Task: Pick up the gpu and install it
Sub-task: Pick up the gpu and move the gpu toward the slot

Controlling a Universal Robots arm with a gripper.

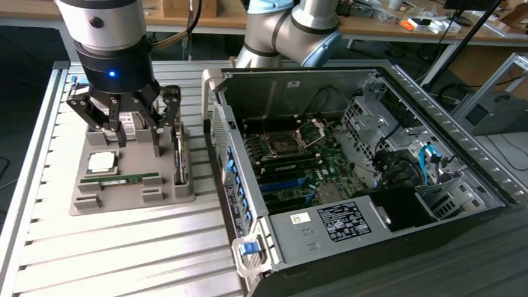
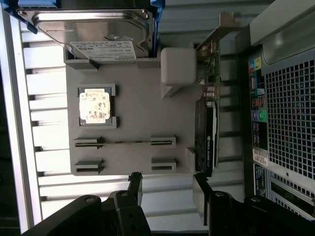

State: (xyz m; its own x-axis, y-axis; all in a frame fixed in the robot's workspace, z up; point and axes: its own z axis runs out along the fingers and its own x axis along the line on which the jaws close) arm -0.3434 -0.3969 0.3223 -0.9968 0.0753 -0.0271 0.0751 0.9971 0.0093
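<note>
Wrist view is showing the gpu [image 2: 205, 130] standing on edge in a slot along the edge of the grey holder [image 2: 138, 93] nearest the computer case [image 2: 285, 98], its bracket at the hard drive [image 2: 93, 29] end. The gripper [image 2: 167, 184] is hanging above the holder, spread wide and holding nothing; reaching well likely means centring the jaws astride the card's top edge, squared to its length.

Exterior high, wrist overhead, sharing grey tray [image 1: 120, 197] [image 2: 138, 105]
</note>
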